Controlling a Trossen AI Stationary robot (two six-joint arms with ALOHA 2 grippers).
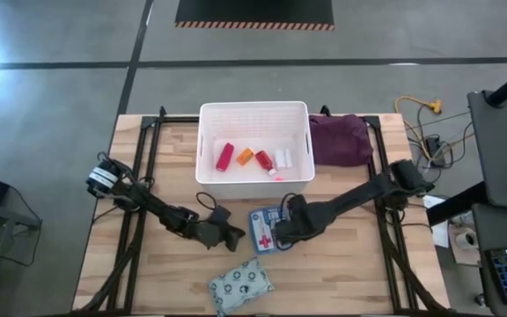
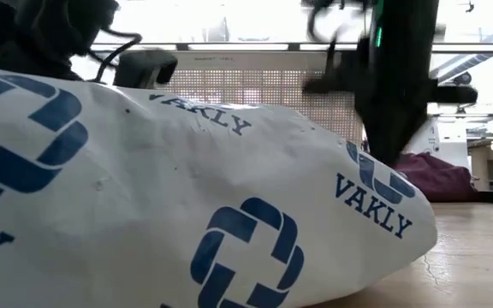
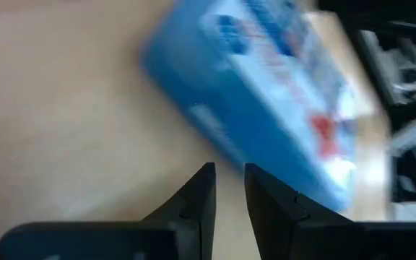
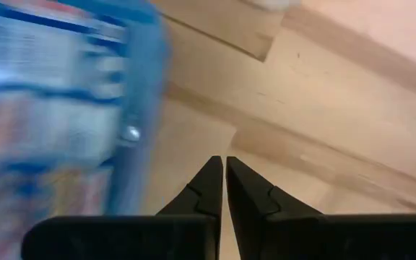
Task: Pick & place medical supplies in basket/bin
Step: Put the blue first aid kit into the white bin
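The blue-white first-aid box [image 1: 265, 231] with a red cross lies flat on the table, in front of the white basket [image 1: 208, 141]. My left gripper [image 1: 233, 236] is at the box's left side, its fingers [image 3: 201, 189] a narrow gap apart with nothing between them. My right gripper [image 1: 285, 231] is shut at the box's right edge, its tips [image 4: 222, 165] over bare wood beside the box [image 4: 63, 108]. The grey patterned pouch [image 1: 240, 283] lies near the front edge. Red tubes [image 1: 262, 159], an orange vial [image 1: 245, 156], a pink block [image 1: 225, 156] and white bottles [image 1: 282, 159] lie in the basket. My left gripper's fingertips [image 3: 254, 173] stand right at the box's blue side wall [image 3: 219, 133], coming slanting down from the table's left. I cannot tell whether they touch it.
A purple cloth bundle [image 1: 339, 139] lies against the basket's right side. The pouch [image 2: 187, 188] fills most of the low view, with the basket's lattice wall [image 2: 255, 85] behind it. Bare wood lies at the table's near left and near right.
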